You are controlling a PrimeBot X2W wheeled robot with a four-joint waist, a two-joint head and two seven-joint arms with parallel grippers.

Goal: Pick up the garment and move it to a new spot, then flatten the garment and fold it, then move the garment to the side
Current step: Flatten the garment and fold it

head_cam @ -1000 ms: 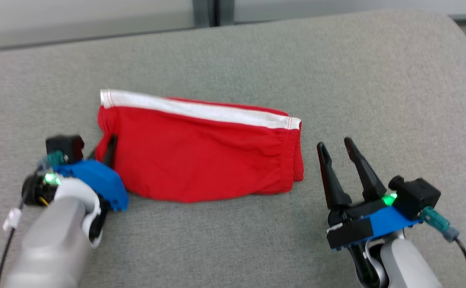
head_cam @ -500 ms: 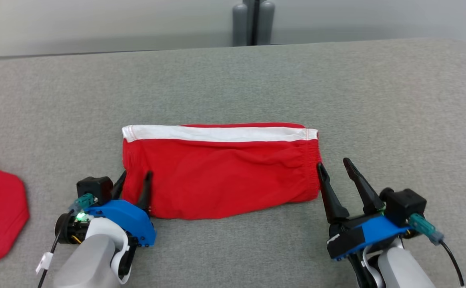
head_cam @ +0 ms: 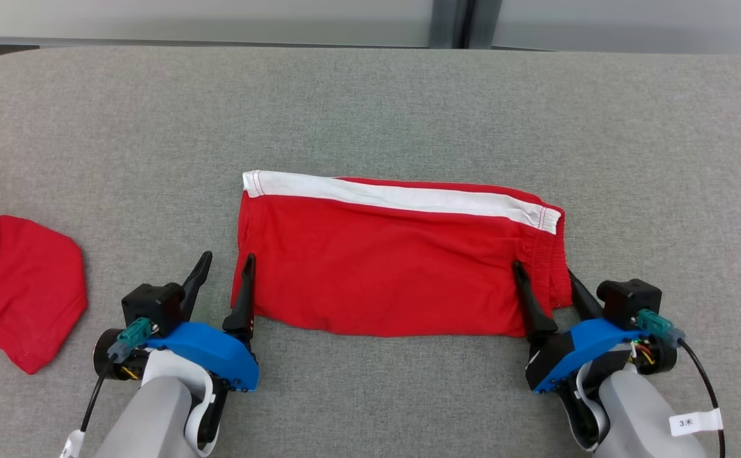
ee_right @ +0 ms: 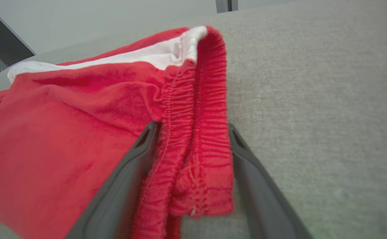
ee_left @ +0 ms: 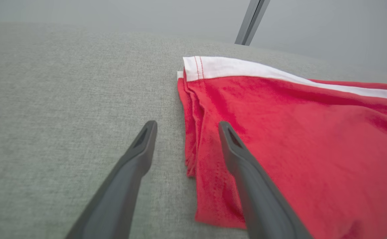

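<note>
A: At the far left edge of the grey padded surface (head_cam: pixel 370 102), a loose red cloth (head_cam: pixel 20 286) is lying. And the garment?

B: The red shorts (head_cam: pixel 395 267) are lying as a flat folded band mid-surface, toward the near edge. A white stripe (head_cam: pixel 402 194) is running along their far side.

A: Grippers?

B: The left gripper (head_cam: pixel 228 256) is standing wide apart, gripping nothing. Its wrist view is showing one finger over bare surface and the other over stacked hem layers. The right gripper (head_cam: pixel 543 269) is gaping too. Its wrist view is showing the gathered waistband (ee_right: pixel 200 99) lying unsqueezed between the fingers; from the head view they are just flanking the shorts' right end.
</note>
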